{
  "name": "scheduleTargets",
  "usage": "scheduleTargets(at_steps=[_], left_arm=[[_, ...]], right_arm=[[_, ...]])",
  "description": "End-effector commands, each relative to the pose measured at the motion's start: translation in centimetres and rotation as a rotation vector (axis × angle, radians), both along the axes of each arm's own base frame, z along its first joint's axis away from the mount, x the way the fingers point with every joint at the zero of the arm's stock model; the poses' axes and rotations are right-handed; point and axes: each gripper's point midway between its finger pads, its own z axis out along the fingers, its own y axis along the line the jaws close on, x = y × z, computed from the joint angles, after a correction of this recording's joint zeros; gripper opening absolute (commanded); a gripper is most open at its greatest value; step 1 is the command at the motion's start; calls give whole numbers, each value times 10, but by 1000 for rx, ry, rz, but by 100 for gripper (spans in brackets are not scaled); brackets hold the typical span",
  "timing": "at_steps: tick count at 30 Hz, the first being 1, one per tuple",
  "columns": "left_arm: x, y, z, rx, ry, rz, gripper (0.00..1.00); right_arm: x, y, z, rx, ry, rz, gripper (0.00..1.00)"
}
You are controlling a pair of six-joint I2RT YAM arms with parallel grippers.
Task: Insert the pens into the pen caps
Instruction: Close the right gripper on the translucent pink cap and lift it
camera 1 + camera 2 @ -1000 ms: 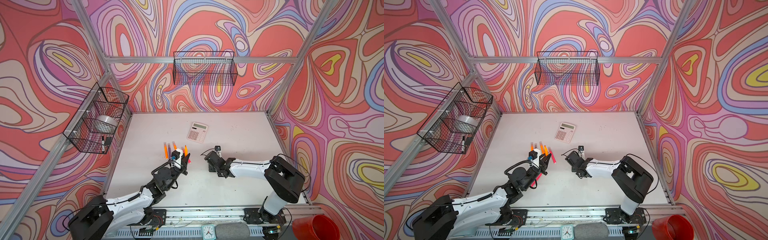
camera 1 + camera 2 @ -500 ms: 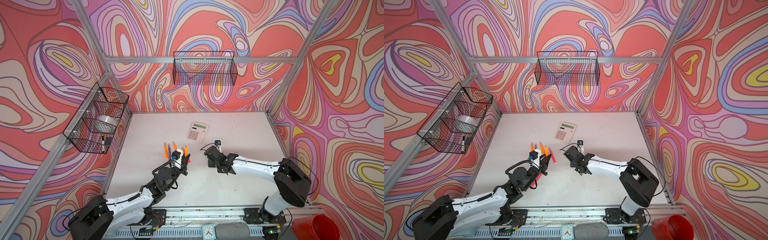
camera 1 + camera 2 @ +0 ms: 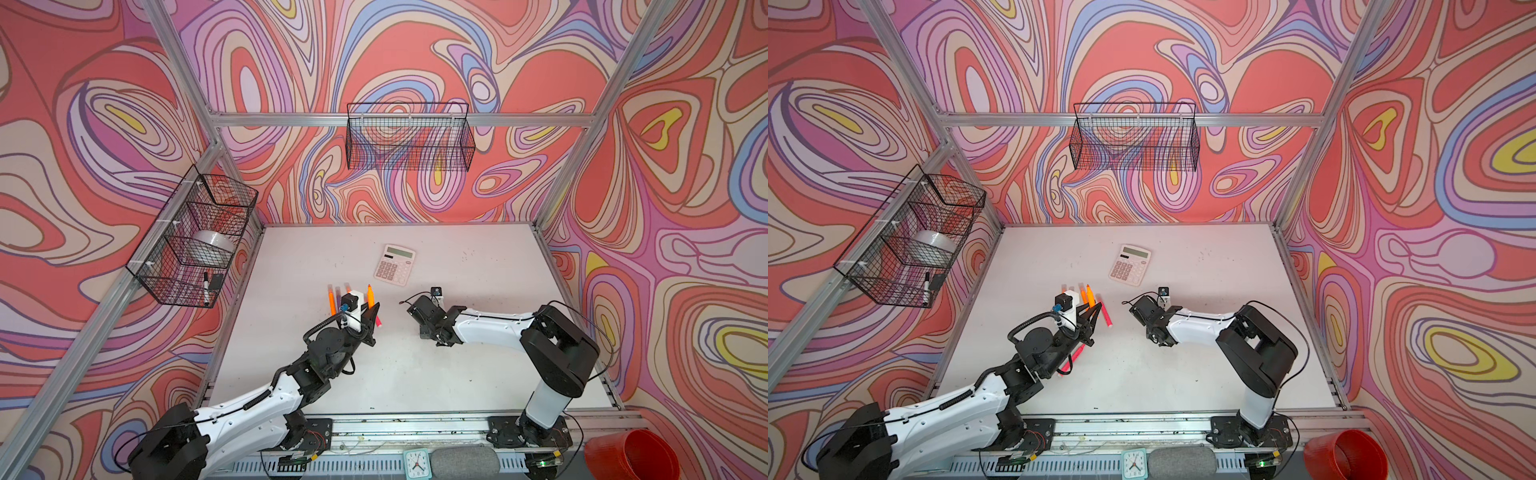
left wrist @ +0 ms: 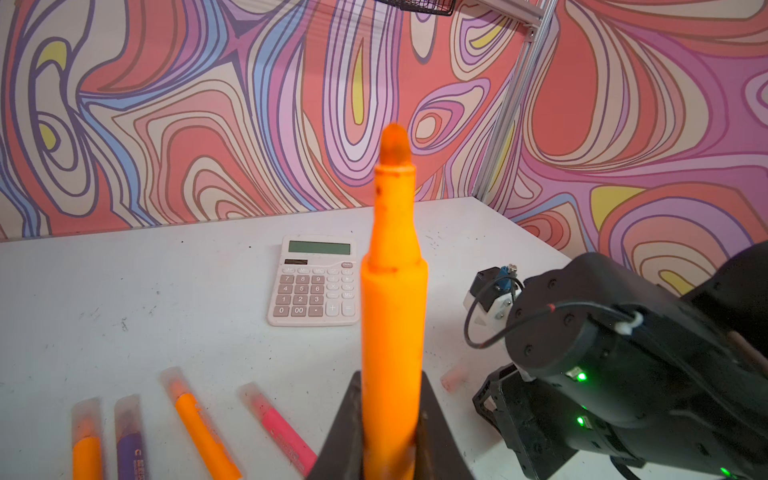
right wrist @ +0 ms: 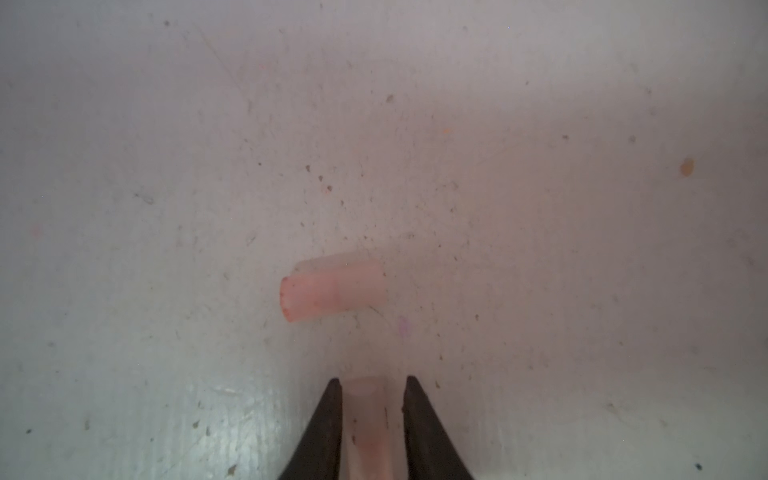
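My left gripper [image 4: 390, 419] is shut on an uncapped orange pen [image 4: 392, 291] and holds it upright, tip up; both top views show this orange pen [image 3: 370, 294] [image 3: 1088, 292]. Several capped pens lie left of it: orange [image 4: 87, 451], purple [image 4: 131, 446], orange [image 4: 201, 428], pink [image 4: 284, 436]. A second pink pen [image 3: 1070, 362] lies partly under the left arm. My right gripper [image 5: 371, 388] points down at the table, part open around a translucent pen cap [image 5: 368, 419] that sits lengthwise between its jaws. Just beyond the tips another pen cap [image 5: 332, 291] lies flat, also seen as a loose cap [image 4: 453, 377].
A pink calculator [image 3: 395, 264] [image 3: 1129, 264] lies behind the two grippers. The left wall carries a wire basket [image 3: 195, 245] with a tape roll and a marker, and the back wall another basket [image 3: 409, 137]. A red cup [image 3: 631, 455] and a small clock [image 3: 415, 463] sit beyond the front rail.
My right arm stretched out and drew back a little while its wrist stayed near the same spot. The left arm with the orange pen has moved only a little.
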Motion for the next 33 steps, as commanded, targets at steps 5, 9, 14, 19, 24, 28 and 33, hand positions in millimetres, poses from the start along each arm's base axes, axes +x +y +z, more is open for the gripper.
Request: scheduleTargets(at_steps=[5,9,14,19,24,28,33], left_arm=[[-1,-5,-1,4,26,-22,0],[-1,-6,0,5,30,-27,0],[-1,-7,0,9,31,-27,0],[-1,-7,-1,12,34,-31,0],[-1,-9,-1,13,36,-38,0],[0,-9,-2,16,40,-34,0],[0,-9,-2,21,42,-36,0]], right_arm=[[6,4,-13,-12,27,4,24],[5,4,-14,-2,31,4,22],[2,3,-10,12,30,3,22],[-2,0,-10,14,35,5,22],[-4,2,-11,20,46,17,23],[-4,3,-12,24,47,18,23],[-5,0,-13,17,48,15,23]])
